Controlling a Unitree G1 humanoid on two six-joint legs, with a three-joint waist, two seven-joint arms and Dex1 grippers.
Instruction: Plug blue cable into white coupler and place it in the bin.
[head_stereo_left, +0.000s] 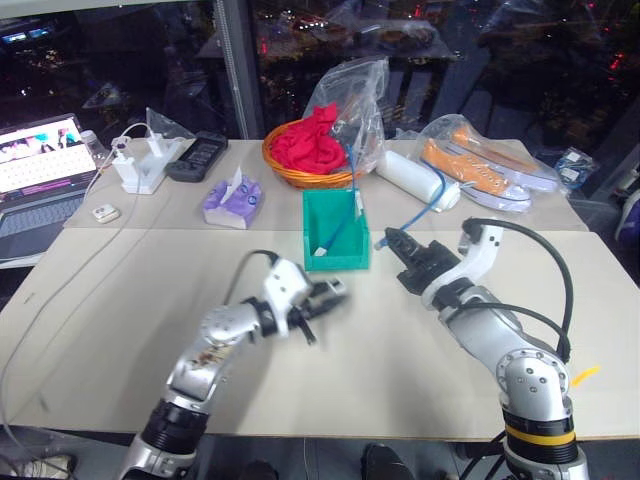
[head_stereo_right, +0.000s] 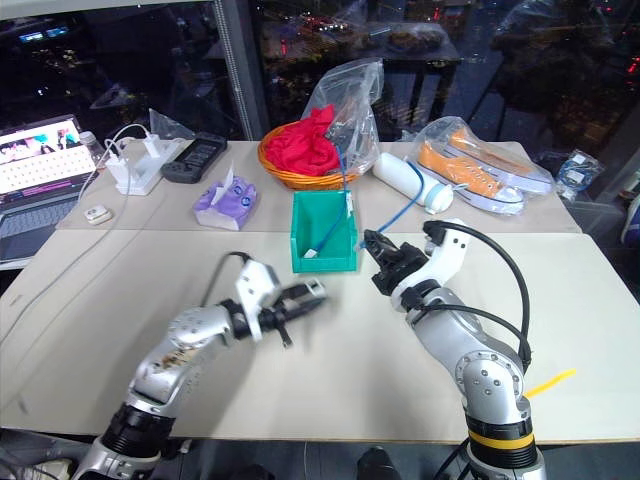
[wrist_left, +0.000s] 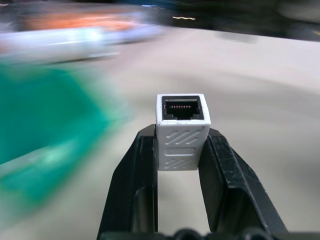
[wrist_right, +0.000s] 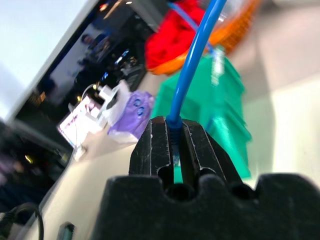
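White plastic coupler (wrist_left: 181, 131) sits clamped between the left end effector's (head_stereo_left: 325, 297) fingers, socket facing outward, above the tabletop (head_stereo_left: 120, 300). The right end effector (head_stereo_left: 398, 247) is closed on the blue cable (wrist_right: 192, 65), just beside the teal bin (head_stereo_left: 334, 225).

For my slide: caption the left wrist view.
Left gripper clamps the white coupler, socket facing outward.
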